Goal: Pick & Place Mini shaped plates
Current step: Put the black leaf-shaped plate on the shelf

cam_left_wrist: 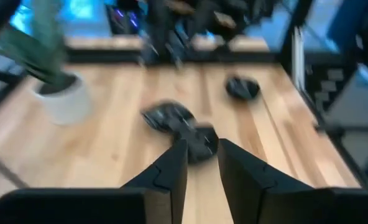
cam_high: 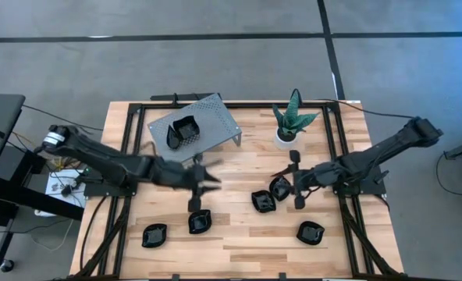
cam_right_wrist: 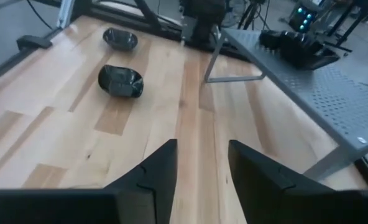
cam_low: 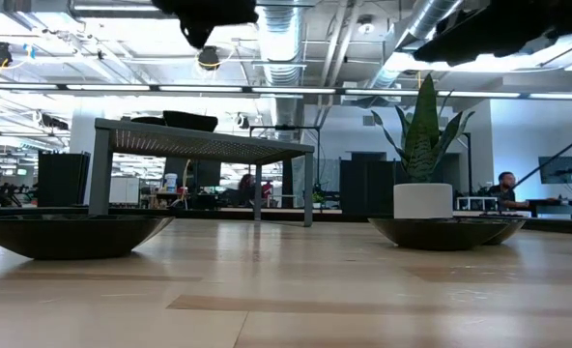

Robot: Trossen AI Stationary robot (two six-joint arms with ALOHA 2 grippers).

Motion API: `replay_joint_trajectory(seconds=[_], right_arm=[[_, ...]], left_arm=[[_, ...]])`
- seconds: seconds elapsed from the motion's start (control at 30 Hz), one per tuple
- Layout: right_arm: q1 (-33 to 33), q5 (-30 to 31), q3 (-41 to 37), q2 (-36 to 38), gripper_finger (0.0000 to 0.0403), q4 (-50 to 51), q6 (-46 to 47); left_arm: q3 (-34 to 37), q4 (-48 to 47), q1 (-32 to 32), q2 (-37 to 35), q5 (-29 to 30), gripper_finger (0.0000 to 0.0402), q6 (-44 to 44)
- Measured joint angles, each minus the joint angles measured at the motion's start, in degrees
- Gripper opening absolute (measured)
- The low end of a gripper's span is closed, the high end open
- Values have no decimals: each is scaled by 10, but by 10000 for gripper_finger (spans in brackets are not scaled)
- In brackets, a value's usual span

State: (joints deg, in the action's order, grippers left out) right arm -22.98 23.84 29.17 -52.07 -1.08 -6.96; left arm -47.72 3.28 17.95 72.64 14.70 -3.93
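Several glossy black mini shaped plates lie on the wooden table: two near the front left (cam_high: 154, 234) (cam_high: 200, 222), two touching at the middle (cam_high: 263, 200) (cam_high: 281, 187), and one at the front right (cam_high: 311, 232). More plates (cam_high: 183, 131) sit on the grey perforated stand (cam_high: 215, 117). My left gripper (cam_high: 214, 179) hovers part open over the table's middle, right of the stand's near edge, with nothing between its fingers (cam_left_wrist: 201, 168). My right gripper (cam_high: 284, 178) hovers part open high above the middle pair, and nothing is between its fingers (cam_right_wrist: 199, 165) either.
A green spiky plant in a white pot (cam_high: 291, 123) stands at the far right of the table, close behind my right gripper. The stand's legs (cam_right_wrist: 212, 59) rest on the table at the far left. Bare wood lies between the two grippers.
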Motion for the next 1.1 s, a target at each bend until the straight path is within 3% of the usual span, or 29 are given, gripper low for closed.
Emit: replay_joint_trajectory(seconds=[0.17,0.33,0.6,0.8,1.0,1.1], right_arm=[[-2,-17,44,-97,135,9,39],[-28,-93,108,-208,134,45,191],[-51,-93,229,-381,134,228,390],[-59,-101,316,-472,133,363,387],[-56,-98,351,-535,133,374,374],[-53,-65,359,-553,124,388,376]], left_arm=[[0,36,46,77,25,90,12],[0,61,49,120,43,90,18],[0,83,41,118,47,90,15],[0,86,41,113,46,90,15],[0,90,41,113,46,90,15],[0,92,41,113,46,90,15]])
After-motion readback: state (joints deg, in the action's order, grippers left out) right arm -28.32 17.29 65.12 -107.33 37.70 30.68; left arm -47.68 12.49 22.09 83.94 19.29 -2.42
